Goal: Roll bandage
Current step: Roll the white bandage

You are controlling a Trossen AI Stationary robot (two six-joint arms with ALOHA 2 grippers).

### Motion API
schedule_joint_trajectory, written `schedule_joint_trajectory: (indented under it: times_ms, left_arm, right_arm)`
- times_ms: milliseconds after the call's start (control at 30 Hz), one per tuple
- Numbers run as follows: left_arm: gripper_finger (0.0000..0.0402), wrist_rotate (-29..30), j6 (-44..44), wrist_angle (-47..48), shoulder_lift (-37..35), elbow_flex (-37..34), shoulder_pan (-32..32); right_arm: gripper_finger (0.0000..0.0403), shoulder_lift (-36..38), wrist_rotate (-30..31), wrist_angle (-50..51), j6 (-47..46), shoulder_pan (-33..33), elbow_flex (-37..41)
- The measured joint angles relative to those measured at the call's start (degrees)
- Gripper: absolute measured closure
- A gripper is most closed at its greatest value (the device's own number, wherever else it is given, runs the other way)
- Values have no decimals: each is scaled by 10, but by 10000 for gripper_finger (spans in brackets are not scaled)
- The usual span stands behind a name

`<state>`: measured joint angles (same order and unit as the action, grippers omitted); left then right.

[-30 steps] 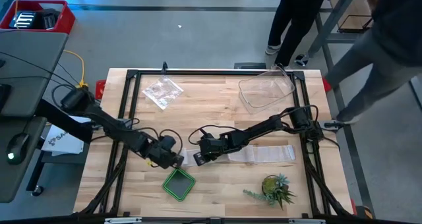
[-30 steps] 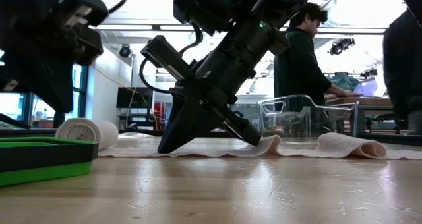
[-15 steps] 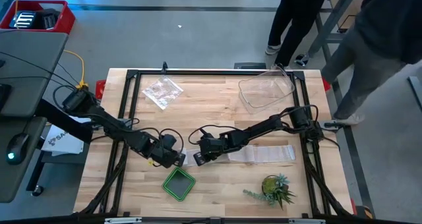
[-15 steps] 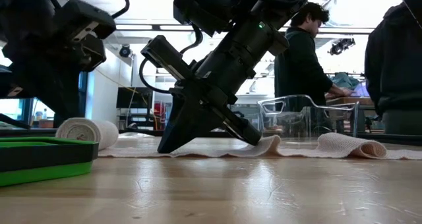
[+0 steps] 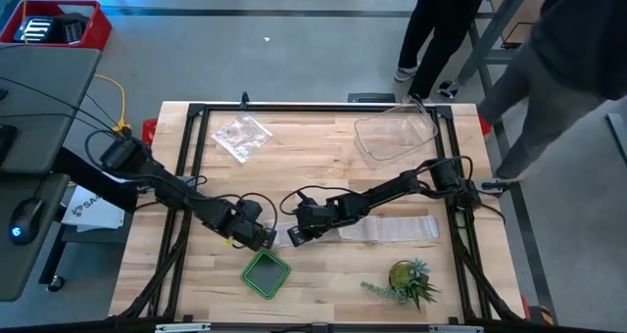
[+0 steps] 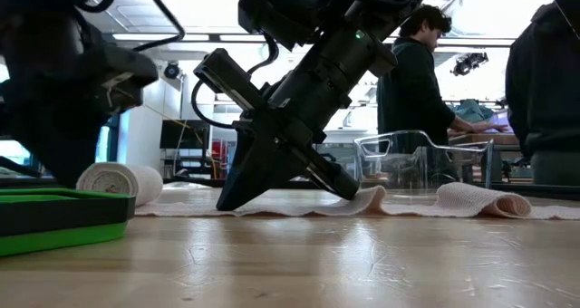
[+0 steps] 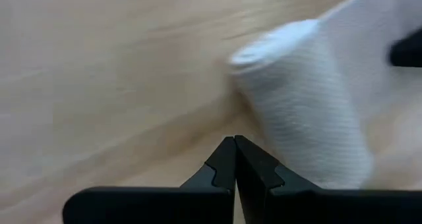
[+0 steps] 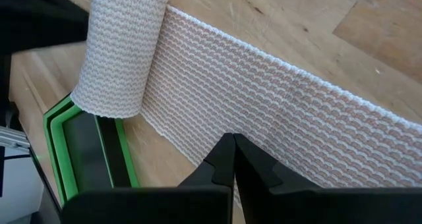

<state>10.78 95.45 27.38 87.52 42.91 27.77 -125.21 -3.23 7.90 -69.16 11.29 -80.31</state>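
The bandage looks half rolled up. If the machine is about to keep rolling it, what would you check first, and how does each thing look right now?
1. Rolled end formed: ok. The bandage has a tidy roll at one end.
2. Flat tail straight: not ok. In the low view it humps up in folds near the clear tub.
3. Right gripper pinning the strip: ok. Jaws shut, tip down on the flat cloth.
4. Left gripper at the roll: ok. Jaws shut, right beside the roll; actual contact cannot be told.
5. Rolling path clear: ok. The green tray lies close beside the roll, not across the strip.
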Motion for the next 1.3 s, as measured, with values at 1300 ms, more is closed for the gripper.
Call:
schedule_joint_trajectory:
  times_ms: [1300]
  left_arm:
    - [402,54,40,40,-40,0,30]
  right_arm:
    - [403,0,-3,0,2,0,0]
